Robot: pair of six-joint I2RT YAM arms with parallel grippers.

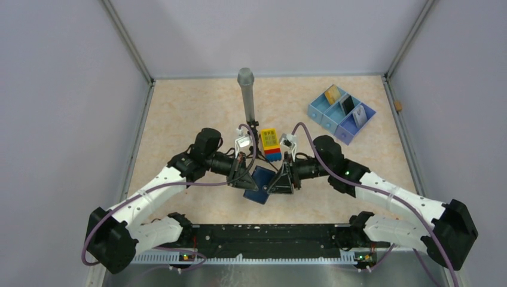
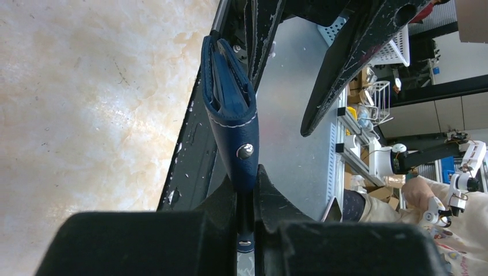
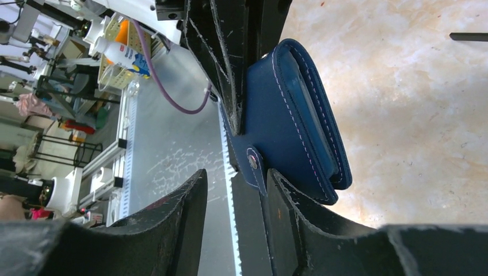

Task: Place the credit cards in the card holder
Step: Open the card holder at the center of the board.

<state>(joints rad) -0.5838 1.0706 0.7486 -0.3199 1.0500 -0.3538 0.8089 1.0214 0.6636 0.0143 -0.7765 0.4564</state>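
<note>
Card holder [image 1: 257,182] one, credit cards [image 1: 347,106] three in tray [image 1: 326,126], left gripper [image 2: 246,191] pinching holder's edge, right gripper [image 3: 236,179] part spread, straddling snap tab [image 3: 253,165].

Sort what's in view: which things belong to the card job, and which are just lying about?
Job: card holder, clamped in the left gripper; three credit cards, one per compartment of the pale blue tray.
Lying about: toy brick block; upright grey cylinder.
</note>
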